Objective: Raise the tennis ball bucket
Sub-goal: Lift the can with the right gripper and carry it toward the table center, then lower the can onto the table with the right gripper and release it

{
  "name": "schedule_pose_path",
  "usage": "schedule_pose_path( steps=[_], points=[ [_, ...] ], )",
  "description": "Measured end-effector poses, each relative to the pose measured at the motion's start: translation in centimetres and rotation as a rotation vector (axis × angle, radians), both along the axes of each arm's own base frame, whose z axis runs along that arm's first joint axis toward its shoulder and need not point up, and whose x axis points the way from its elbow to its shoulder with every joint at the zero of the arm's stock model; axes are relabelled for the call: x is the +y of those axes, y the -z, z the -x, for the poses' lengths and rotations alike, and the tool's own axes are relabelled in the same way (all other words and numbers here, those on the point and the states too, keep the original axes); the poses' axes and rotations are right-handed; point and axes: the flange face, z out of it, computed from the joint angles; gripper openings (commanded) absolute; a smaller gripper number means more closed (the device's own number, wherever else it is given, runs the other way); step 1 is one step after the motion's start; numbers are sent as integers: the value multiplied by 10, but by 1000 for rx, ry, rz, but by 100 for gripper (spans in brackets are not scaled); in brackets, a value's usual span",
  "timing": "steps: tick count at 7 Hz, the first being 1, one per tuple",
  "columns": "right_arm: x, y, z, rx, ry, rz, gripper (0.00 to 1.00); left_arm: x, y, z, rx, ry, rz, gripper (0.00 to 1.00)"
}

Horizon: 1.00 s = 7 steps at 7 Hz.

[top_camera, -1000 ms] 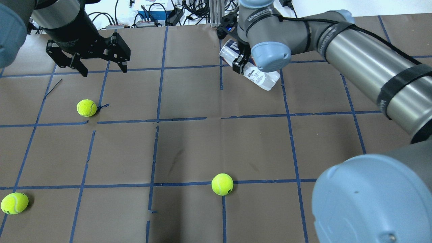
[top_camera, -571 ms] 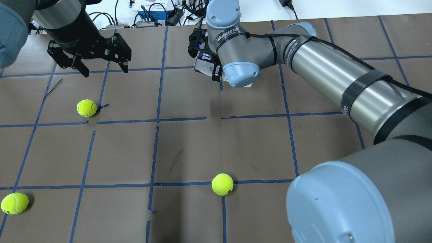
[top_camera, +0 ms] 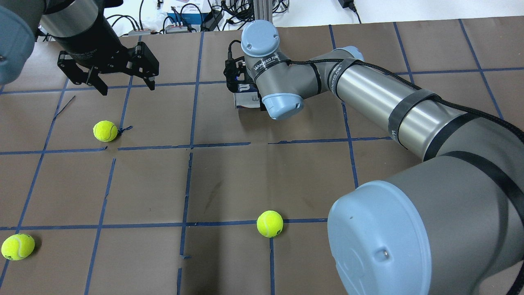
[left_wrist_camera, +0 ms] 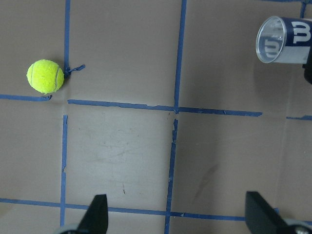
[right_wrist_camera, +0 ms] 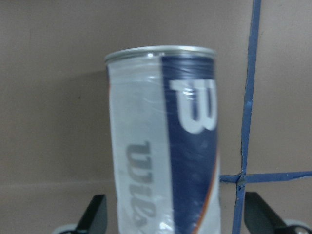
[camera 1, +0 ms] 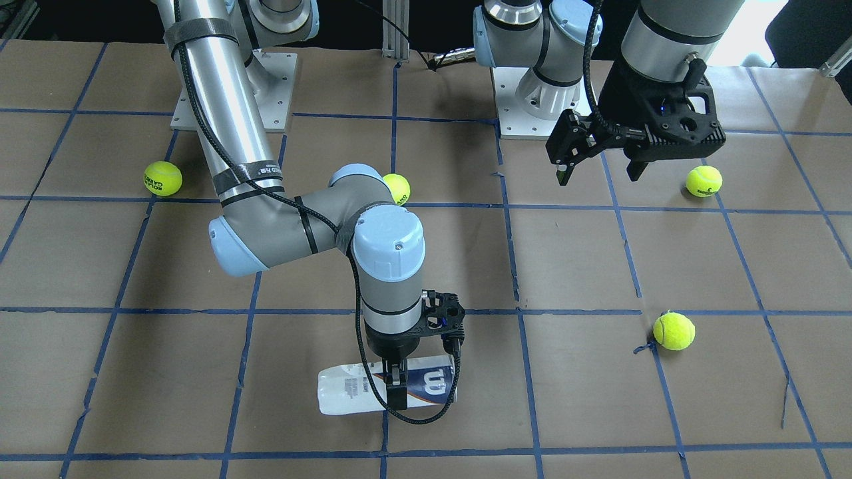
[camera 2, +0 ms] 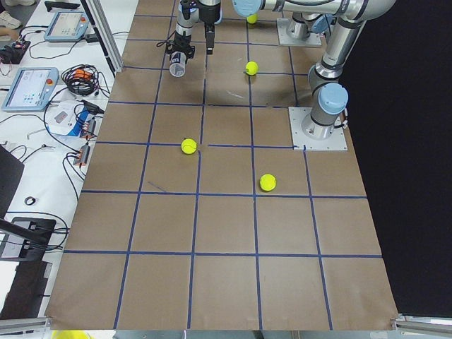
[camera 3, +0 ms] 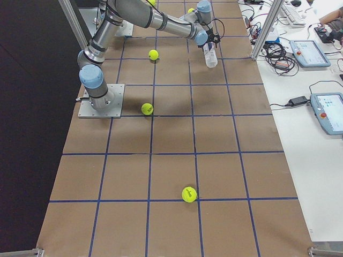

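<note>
The tennis ball bucket (camera 1: 353,392), a clear tube with a navy Wilson label, lies sideways in my right gripper (camera 1: 398,384), let go between the open fingers. In the right wrist view the bucket (right_wrist_camera: 165,146) fills the space between both fingers, silver rim at the far end. In the overhead view the bucket (top_camera: 245,99) is mostly hidden under the right wrist. The left wrist view shows the bucket's (left_wrist_camera: 285,39) open end at its top right. My left gripper (top_camera: 127,86) is open and empty, hanging over the far left of the table.
Several yellow-green tennis balls lie loose: one (top_camera: 105,131) below the left gripper, one (top_camera: 269,223) near the front middle, one (top_camera: 17,246) at the front left. Cables and boxes (top_camera: 184,18) sit beyond the far table edge.
My right arm has carried the bucket leftward across the far side of the table and turned it. The left gripper has stayed in place, open.
</note>
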Motion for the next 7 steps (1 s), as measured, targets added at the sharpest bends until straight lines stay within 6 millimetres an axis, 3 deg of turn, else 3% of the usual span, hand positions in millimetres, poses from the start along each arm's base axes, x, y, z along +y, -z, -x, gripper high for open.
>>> schedule_pose_path(
  steps=[2, 3, 6, 7],
  points=[
    [1, -3, 0, -14, 19, 1, 100, 1, 1, 0, -2, 0, -2, 100],
    [-3, -14, 3, -29, 45, 17, 100, 3, 1, 0, -1, 1, -4, 100],
    [-9, -83, 35, -130, 307, 88, 100, 0, 2, 0, 1, -2, -19, 100],
    [-10, -100, 46, -159, 391, 96, 100, -10, 15, -1, 0, -6, -53, 100]
  ],
)
